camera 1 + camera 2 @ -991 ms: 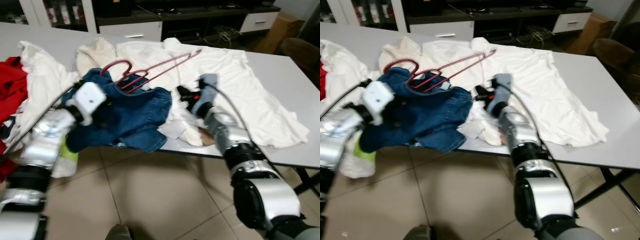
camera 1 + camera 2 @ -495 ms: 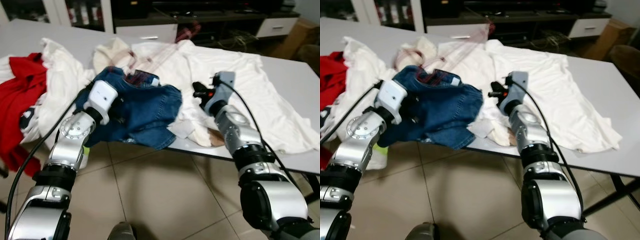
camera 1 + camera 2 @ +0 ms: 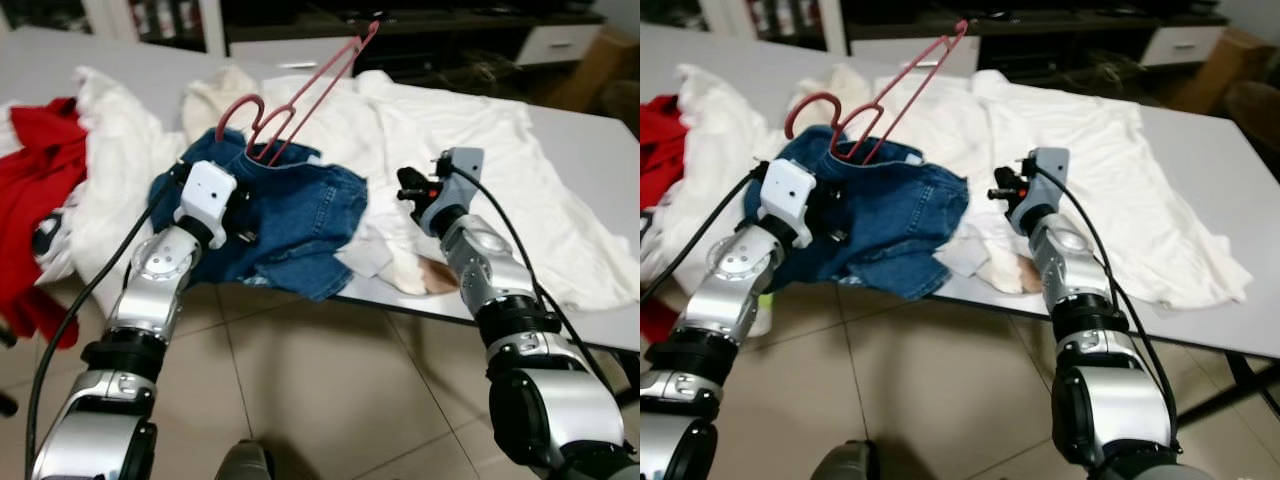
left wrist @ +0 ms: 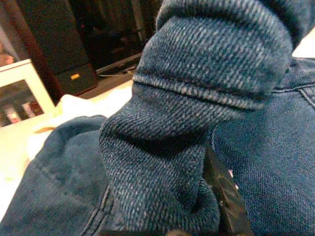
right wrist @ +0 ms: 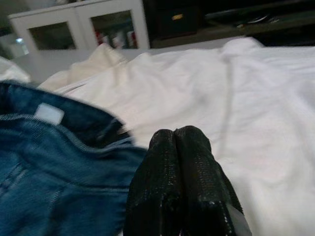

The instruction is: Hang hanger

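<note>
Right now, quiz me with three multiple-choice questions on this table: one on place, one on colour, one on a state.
1. Where does the hanger stick up from?
A. the jeans
B. the floor
C. the red garment

2. What colour is the hanger?
A. pink-red
B. green
C. black

3. How are the right tool's fingers?
A. pressed shut
B. wide open
C. clamping the shirt

Answers: 1 A, its hook sits at the top of the jeans. 2 A, pink-red wire against the white shirt. 3 A, the wrist view shows both fingers pressed together, empty.

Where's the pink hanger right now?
In the eye views, the pink hanger sticks up tilted from the blue jeans on the table's left half, just beyond the left gripper.
</note>
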Available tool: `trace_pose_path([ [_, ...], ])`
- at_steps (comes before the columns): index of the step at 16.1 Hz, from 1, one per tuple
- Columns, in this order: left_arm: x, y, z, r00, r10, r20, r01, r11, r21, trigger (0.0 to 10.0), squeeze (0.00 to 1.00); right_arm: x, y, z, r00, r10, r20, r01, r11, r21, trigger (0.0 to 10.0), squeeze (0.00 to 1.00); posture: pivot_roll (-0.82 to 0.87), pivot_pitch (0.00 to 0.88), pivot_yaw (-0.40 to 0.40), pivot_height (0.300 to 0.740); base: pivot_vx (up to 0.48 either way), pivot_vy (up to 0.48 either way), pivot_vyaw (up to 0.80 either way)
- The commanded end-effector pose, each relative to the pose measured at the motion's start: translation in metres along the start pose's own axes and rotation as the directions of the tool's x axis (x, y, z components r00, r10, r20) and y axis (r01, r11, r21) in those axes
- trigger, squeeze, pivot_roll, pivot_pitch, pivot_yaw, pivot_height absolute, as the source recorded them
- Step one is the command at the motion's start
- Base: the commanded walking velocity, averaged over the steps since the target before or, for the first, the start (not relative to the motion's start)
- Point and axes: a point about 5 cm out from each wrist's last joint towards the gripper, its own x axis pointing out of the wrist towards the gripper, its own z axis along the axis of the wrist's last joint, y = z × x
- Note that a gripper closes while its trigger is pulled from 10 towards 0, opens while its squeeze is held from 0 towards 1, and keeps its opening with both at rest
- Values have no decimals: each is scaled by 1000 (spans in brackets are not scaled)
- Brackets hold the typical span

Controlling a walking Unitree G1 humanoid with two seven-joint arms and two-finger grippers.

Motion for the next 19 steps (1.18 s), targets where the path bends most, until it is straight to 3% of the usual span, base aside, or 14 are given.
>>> trace_pose_path([
  [1,5,-2,7,999,9,31,-8,1000,-21,10000,0,-2,-3,-2,1000,-15,-12,15,1000,5,10000,0,121,0,-49,740,0,0,0],
  [6,3,-27,-2,998,51,34,-45,988,-147,10000,0,-7,-8,-2,1000,-6,-14,5,999,-45,10000,0,115,0,-50,740,0,0,160],
  [11,9,-31,5,997,60,53,-51,986,-158,10000,0,-4,-8,-3,999,-20,-28,20,999,-29,10000,0,120,0,-50,740,0,0,800],
  [17,9,-25,6,996,71,49,-63,987,-148,10000,0,-6,-11,-10,997,-17,-80,16,1000,-16,10000,0,123,0,-45,740,0,0,0],
  [18,9,-26,6,996,68,51,-60,987,-148,10000,0,-6,-11,-11,997,-13,-81,12,1000,-6,10000,298,122,0,-45,740,0,0,0],
  [19,9,-27,6,996,67,52,-58,987,-149,10000,0,-7,-10,-11,997,-1,-83,1,1000,5,10000,1000,122,0,-45,740,0,0,0],
])
